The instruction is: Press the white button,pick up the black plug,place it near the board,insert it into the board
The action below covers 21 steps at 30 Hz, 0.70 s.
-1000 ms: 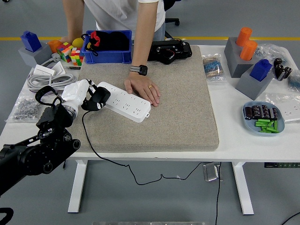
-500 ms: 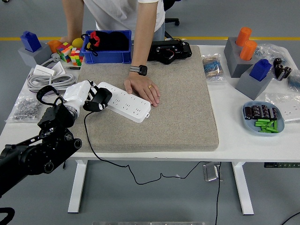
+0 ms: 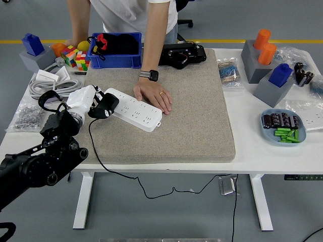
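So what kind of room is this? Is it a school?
Probably a robot lab or workshop, not a classroom. A robot's left hand holds a black plug at a white power strip, and the white table has sorting blocks and a tray of small parts.

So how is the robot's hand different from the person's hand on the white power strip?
The robot hand is white, curled around the black plug at the power strip's left end. The person's hand lies flat, holding nothing, wearing a ring, at its right end. Both are at the strip.
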Tool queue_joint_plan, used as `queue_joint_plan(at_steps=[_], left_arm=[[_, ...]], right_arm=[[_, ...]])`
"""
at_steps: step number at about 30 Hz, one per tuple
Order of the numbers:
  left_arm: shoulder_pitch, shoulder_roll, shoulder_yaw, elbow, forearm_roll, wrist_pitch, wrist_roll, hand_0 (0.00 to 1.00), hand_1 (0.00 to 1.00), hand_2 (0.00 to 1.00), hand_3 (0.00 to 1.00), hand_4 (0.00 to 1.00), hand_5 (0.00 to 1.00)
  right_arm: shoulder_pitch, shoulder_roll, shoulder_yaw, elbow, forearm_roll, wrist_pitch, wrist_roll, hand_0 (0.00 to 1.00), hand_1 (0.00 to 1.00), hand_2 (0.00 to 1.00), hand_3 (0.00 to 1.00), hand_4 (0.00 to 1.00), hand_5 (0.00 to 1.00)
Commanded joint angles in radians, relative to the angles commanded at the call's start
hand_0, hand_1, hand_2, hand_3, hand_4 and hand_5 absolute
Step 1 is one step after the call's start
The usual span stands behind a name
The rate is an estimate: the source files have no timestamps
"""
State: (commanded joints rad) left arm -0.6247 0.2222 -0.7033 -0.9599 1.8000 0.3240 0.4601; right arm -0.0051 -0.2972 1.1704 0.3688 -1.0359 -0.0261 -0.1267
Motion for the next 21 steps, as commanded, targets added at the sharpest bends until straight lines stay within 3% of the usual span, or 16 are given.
queue_joint_plan(at_steps=[6,7,12,13,18,19,21], left_arm=[[0.002,-0.001,-0.002,-0.006,-0.001,-0.015,0.015,0.334,0.440,0.405,0.586,0.749,0.002],[0.002,-0.001,-0.003,-0.008,-0.001,-0.018,0.017,0.379,0.506,0.467,0.603,0.774,0.002],[0.001,-0.001,-0.007,-0.011,0.001,-0.026,0.020,0.379,0.506,0.467,0.603,0.774,0.002],[0.001,-0.001,-0.008,-0.012,0.002,-0.026,0.019,0.633,0.703,0.620,0.743,0.931,0.162],[-0.001,-0.001,-0.010,-0.012,0.004,-0.031,0.013,0.633,0.703,0.620,0.743,0.931,0.162],[-0.001,-0.001,-0.011,-0.012,0.005,-0.031,0.012,0.844,0.905,0.851,0.897,0.998,0.434],[0.000,-0.001,-0.013,-0.012,0.005,-0.029,0.004,0.844,0.905,0.851,0.897,0.998,0.434]], right_arm=[[-0.001,0.000,-0.001,0.000,0.000,0.000,0.000,0.770,0.667,0.638,0.603,0.649,0.408],[-0.001,0.000,-0.001,0.000,0.000,0.000,0.000,0.769,0.667,0.638,0.603,0.648,0.408],[0.001,0.000,-0.002,0.000,0.001,0.000,0.000,0.769,0.667,0.638,0.603,0.648,0.408],[0.001,0.001,-0.001,0.000,0.001,0.000,0.000,0.770,0.667,0.638,0.603,0.648,0.408],[0.002,0.001,0.000,0.000,0.001,0.000,0.000,0.770,0.667,0.638,0.603,0.648,0.408],[0.002,0.001,0.000,0.000,0.001,0.000,0.000,0.771,0.666,0.638,0.603,0.649,0.408],[0.002,0.001,-0.001,-0.001,0.001,0.000,0.000,0.771,0.666,0.638,0.603,0.649,0.408]])
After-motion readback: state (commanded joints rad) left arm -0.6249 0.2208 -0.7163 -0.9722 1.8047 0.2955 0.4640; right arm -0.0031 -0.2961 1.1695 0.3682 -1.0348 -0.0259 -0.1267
